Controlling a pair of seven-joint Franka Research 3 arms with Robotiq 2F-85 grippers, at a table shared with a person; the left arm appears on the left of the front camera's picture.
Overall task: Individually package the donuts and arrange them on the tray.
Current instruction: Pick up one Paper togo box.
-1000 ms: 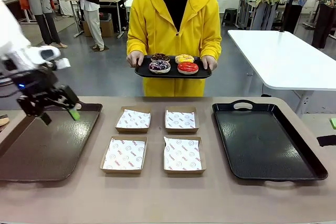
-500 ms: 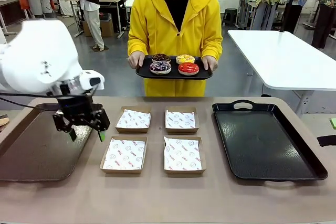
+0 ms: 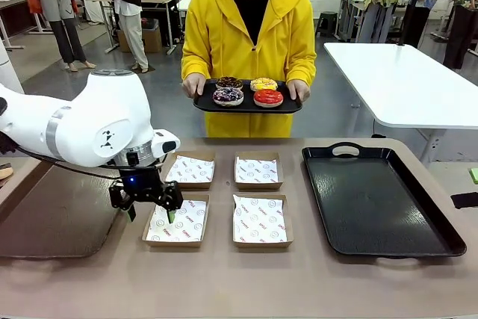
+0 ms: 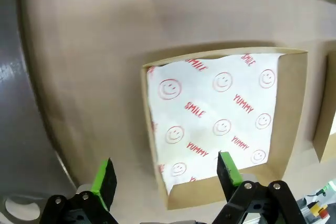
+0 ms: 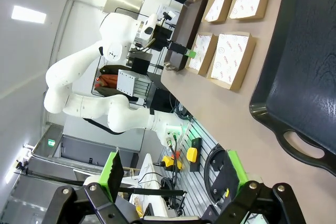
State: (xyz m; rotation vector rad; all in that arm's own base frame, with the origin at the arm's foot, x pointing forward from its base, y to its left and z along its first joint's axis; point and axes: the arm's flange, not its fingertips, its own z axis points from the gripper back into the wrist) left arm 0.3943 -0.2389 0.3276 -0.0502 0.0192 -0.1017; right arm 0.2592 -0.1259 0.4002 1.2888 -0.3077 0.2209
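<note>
Donuts: We see four ring donuts in a two-by-two group. The red donut [image 3: 267, 97] and the sprinkled chocolate donut [image 3: 228, 95] are nearer to us. The yellow donut [image 3: 263, 84] and the plain chocolate donut [image 3: 228, 81] are behind them.
Where they sit: All four rest on a small black tray [image 3: 246, 107]. A person in a yellow hooded top holds it with both hands at the far side of the table, above the table's level.
Left gripper: The left gripper [image 3: 151, 217] points down with its jaws spread wide and nothing between them. In its wrist view, one green pad is over the bare table just outside the near-left box [image 3: 177, 221]. The other pad is over that box's paper lining. We cannot tell whether either pad touches.
Right gripper: The right gripper [image 5: 173, 166] shows in its wrist view with its fingers spread wide, holding nothing.
Boxes: Four open cardboard boxes stand mid-table in two rows of two. Each is lined with white paper printed with red smileys.
Large black tray: The large black tray [image 3: 377, 207] lies on the table at the robot's right, near the boxes.
Brown tray: The brown tray [image 3: 52, 218] lies at the robot's left, partly under the left arm.
</note>
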